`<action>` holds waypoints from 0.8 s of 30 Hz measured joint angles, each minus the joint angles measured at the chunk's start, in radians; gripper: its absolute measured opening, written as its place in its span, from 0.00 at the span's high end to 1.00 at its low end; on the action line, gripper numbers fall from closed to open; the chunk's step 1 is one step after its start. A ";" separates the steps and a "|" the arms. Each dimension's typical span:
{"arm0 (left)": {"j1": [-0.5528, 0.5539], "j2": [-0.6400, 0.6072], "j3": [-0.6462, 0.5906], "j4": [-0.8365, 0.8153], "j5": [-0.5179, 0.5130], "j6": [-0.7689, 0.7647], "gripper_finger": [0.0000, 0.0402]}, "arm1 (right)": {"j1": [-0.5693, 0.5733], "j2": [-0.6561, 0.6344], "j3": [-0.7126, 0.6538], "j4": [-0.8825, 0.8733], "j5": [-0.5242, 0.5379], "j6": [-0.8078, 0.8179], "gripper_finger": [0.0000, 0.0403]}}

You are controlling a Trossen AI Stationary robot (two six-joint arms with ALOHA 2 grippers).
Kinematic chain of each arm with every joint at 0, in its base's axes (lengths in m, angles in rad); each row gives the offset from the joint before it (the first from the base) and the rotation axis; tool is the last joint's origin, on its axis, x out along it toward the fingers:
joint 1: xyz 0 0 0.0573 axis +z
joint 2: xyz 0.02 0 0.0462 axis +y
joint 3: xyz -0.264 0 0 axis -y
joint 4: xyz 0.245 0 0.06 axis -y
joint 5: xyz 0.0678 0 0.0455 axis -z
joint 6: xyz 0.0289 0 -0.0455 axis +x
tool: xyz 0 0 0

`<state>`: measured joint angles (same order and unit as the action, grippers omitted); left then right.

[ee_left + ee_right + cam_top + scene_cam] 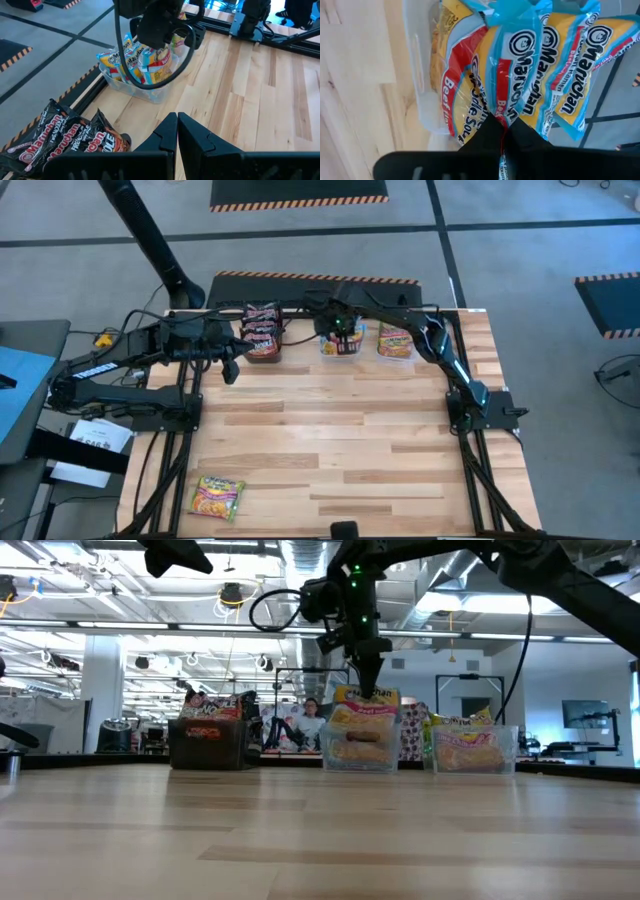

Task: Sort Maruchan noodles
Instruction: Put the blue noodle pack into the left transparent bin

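The blue-edged packets (520,65) are shiny, yellow-bodied plastic with light-blue borders and a red band; they stand on edge, crowded in the middle clear tub (341,346) at the top centre of the high view. Their printing reads "Maruchan" beside a round face logo, and one nearer packet shows "Beef". The right gripper (501,131) is over this tub with its fingers pinched narrow together on the edge of one blue-edged packet, a thin red strip showing between the tips. In the low view that gripper (366,680) comes down from above onto the packets sticking out of the tub (360,751).

To the right of it along the far edge of the table stands a second clear tub (396,345) holding yellow-and-green-edged packets (466,745). To the left, the black box (263,340) holds dark maroon packets (65,140) with red "Maruchan" lettering, lying crumpled against each other.

One more green/yellow packet (216,497) lies flat and alone at the lower left of the high view, near the front edge of the wooden table (330,450), well apart from the containers.

The left gripper (176,131) waits just beside the black box, at the upper left of the table, its two fingers closed against each other and holding nothing.
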<state>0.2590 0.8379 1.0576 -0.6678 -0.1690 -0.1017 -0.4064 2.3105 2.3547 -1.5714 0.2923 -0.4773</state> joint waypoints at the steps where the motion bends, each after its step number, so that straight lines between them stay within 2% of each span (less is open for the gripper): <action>1: 0.000 0.000 0.000 0.000 0.000 0.000 1.00 | 0.005 0.000 0.000 0.000 0.000 -0.001 0.97; 9: 0.000 0.000 0.000 0.000 0.000 0.000 1.00 | 0.037 -0.001 -0.008 0.001 0.007 -0.006 0.97; 17: 0.000 0.000 0.000 0.000 0.000 0.000 1.00 | 0.057 -0.001 -0.101 0.000 0.024 -0.011 0.97; 24: 0.000 0.000 0.000 0.000 0.000 0.000 1.00 | 0.049 -0.001 -0.082 0.005 0.025 0.028 0.97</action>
<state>0.2588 0.8376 1.0576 -0.6682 -0.1692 -0.1013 -0.3576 2.3100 2.2729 -1.5663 0.3172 -0.4498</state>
